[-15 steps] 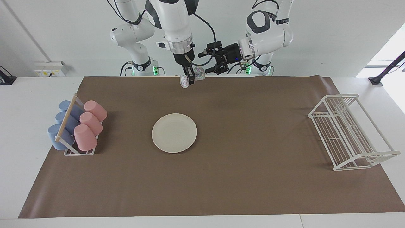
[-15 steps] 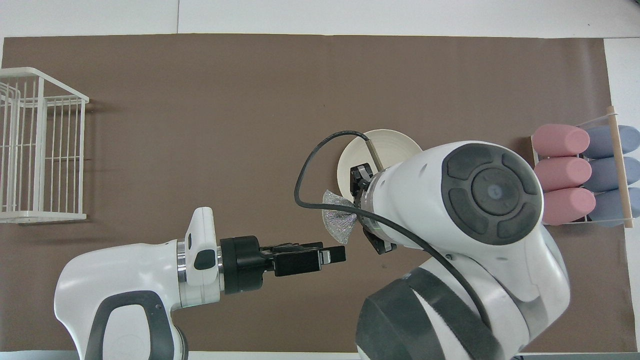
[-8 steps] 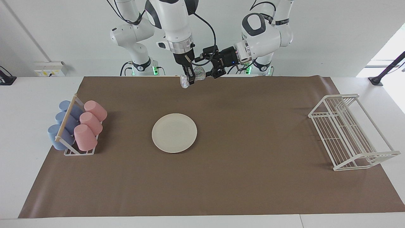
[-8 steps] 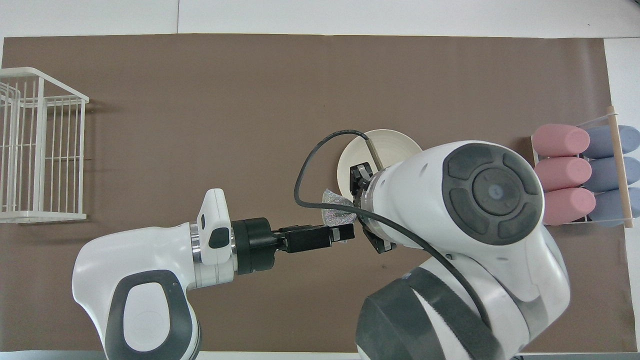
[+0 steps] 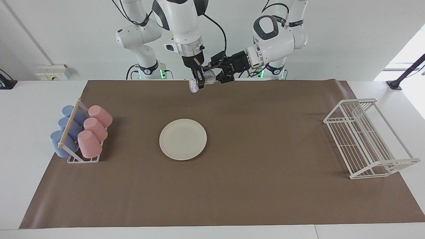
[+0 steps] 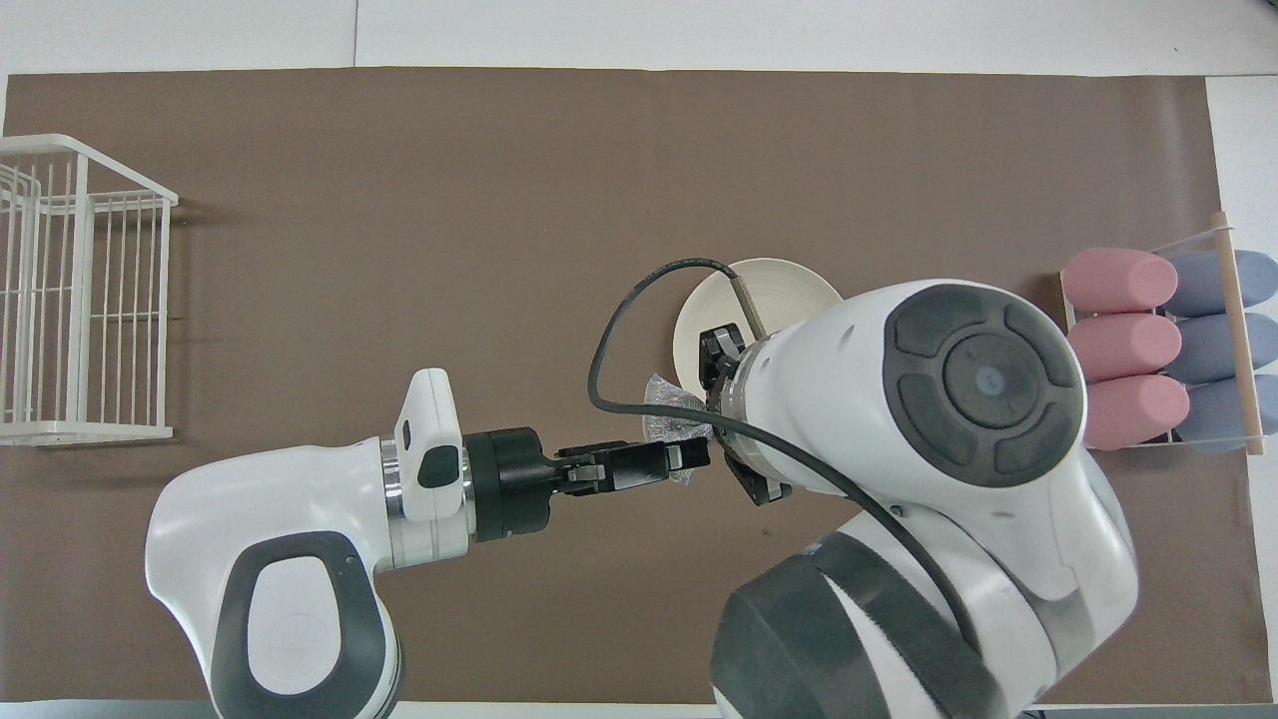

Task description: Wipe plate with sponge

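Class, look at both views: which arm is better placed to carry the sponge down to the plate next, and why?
Probably the left. Its pincer is at the sponge, apparently taking it from the right pincer, which is shut on it. The plate lies bare on the mat.

Glossy white rounded arm casings, dark grey joint caps, black claws, looping black cable, silver wrist rings

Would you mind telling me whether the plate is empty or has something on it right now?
Empty. The plate lies flat on the brown mat with a bare surface; the sponge is up in the air, pinched in the right gripper, with the left gripper at it.
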{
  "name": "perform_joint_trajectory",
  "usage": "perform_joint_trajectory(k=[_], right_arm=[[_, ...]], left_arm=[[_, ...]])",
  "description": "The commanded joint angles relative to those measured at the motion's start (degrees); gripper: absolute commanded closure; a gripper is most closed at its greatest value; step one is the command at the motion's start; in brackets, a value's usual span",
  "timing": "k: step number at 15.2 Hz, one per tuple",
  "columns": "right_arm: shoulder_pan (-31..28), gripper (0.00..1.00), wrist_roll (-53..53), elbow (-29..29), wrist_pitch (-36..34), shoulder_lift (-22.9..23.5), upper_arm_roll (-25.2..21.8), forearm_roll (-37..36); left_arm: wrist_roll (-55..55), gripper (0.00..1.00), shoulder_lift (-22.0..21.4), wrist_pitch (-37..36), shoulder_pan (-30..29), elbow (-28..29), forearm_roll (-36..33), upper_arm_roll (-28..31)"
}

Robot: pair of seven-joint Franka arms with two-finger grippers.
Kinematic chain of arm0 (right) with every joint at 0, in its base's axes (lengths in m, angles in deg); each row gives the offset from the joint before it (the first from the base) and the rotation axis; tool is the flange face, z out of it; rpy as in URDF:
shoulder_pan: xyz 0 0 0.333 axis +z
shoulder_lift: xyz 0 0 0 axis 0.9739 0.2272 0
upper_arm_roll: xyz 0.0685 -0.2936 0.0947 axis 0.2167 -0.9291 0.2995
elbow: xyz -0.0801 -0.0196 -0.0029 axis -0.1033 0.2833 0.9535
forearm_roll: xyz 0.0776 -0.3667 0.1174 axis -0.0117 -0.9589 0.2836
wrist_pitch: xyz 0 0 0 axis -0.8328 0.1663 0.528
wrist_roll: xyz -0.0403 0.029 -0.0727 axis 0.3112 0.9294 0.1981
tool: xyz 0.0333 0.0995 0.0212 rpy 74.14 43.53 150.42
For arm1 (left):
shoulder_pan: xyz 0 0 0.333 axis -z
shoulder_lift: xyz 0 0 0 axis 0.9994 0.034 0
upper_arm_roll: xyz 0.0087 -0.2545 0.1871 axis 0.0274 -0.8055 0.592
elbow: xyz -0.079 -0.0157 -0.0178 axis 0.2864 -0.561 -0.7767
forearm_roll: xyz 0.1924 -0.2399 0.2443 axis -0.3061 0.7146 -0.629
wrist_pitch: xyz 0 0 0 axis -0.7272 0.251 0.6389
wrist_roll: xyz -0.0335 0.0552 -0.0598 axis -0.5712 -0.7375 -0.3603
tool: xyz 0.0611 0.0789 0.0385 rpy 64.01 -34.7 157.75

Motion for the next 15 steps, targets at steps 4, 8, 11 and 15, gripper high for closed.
perform_joint_trajectory(k=[4, 8, 11, 15], right_arm=[[-0.9, 1.0, 1.1, 0.9, 0.7, 0.5, 0.4, 0.2], [-1.5, 0.0, 1.1, 0.8, 1.1, 0.2, -0.1, 0.3], [-2.4, 0.0, -0.8, 0.7, 1.0, -0.3, -0.1, 0.1], [-7.3, 0.0, -20.9, 0.5, 0.1, -1.9, -0.2, 0.0]], left_arm=[[1.6, 1.0, -0.2, -2.2, -1.8, 0.2, 0.7, 0.5], [1.8, 1.0, -0.3, -2.8, -1.8, 0.4, 0.6, 0.5], [2.1, 1.0, -0.3, -2.8, -1.9, 0.4, 0.6, 0.5], [3.8, 1.0, -0.4, -2.7, -1.9, 0.9, 0.1, 0.5]])
